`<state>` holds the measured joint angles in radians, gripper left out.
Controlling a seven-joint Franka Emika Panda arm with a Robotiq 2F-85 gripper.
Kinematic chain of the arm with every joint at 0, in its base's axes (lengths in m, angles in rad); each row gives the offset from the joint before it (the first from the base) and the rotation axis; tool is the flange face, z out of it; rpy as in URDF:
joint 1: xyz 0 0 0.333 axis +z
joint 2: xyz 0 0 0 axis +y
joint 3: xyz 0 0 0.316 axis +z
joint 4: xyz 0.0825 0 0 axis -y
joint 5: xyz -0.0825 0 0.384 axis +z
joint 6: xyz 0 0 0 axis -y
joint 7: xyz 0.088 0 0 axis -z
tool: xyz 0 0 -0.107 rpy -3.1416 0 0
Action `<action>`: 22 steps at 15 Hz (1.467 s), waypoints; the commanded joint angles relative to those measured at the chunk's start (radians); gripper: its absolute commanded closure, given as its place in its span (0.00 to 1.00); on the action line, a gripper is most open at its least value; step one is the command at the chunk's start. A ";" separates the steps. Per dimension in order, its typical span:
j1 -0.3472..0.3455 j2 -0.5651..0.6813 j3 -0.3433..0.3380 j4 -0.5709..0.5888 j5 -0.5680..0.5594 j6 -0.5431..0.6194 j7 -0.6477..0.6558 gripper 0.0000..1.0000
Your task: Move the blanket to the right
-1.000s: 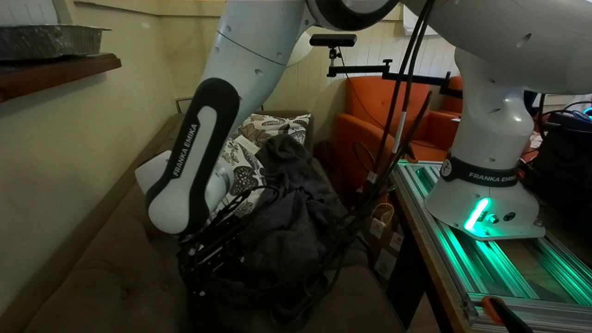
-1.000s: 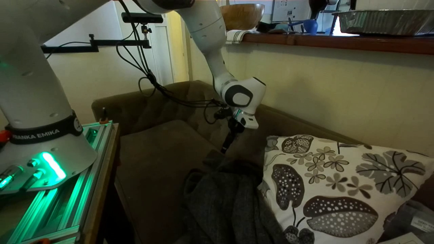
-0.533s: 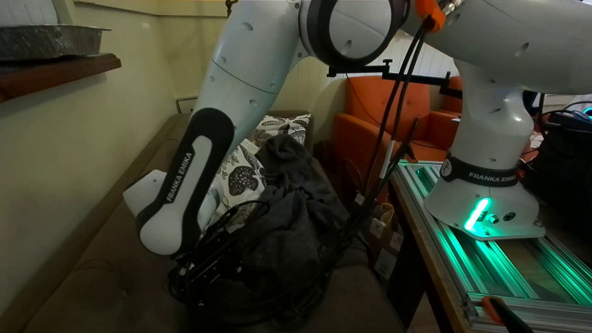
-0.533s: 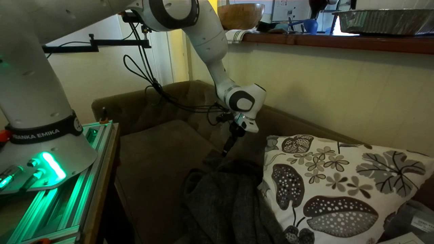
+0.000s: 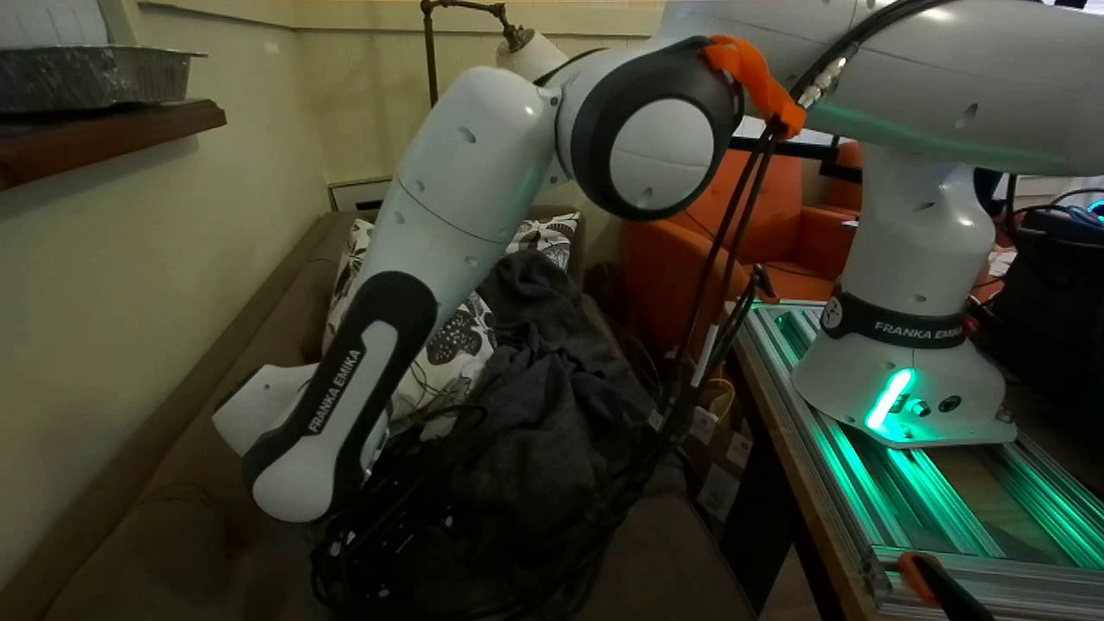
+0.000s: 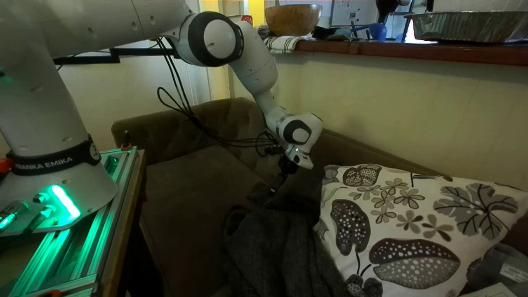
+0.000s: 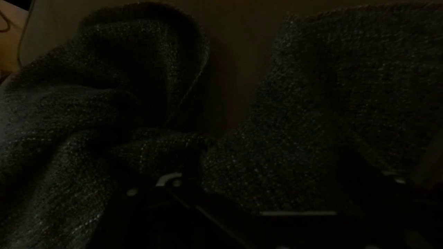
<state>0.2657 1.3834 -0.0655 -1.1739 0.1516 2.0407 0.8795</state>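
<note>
From left to right in an exterior view: you've got the robot base (image 6: 62,181) on the left, then a bare stretch of sofa (image 6: 194,194), then the claw (image 6: 272,190), pointing down with its tips slanted a bit back toward the base side. The blanket (image 6: 284,247) starts right about at those tips and trails off toward the bottom of that view, all bunched up, with the floral cushion (image 6: 412,222) just beside it on the right.

So you're at one end of the thing — the long axis runs away from the claw along the sofa seat, not across it. Only one arm (image 6: 255,62) here, so no picking sides. Jaws are spread wide in the wrist view with cloth lying between them, nothing pinched that I can see. That view is super dark though, can't tell if the tips actually touch. My guess is you're lining up the grab, and you'd want to sink in a little before closing — a shallow pinch could slip off. Also can't tell whose "right" the task means.

Versus a second ago: the arm has dropped a lot, and the tips sit slightly lower. Blanket and cushion look unmoved.
</note>
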 commanded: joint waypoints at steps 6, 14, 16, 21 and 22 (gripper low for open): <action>0.030 0.117 -0.005 0.170 -0.071 -0.154 0.055 0.50; 0.049 0.108 0.016 0.206 -0.108 -0.100 0.024 1.00; 0.051 0.105 0.021 0.204 -0.109 -0.087 0.010 1.00; 0.054 0.103 0.027 0.195 -0.112 -0.075 -0.023 0.99; 0.055 0.103 0.028 0.199 -0.113 -0.078 -0.032 0.99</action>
<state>0.3200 1.4864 -0.0513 -0.9769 0.0651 1.9526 0.8689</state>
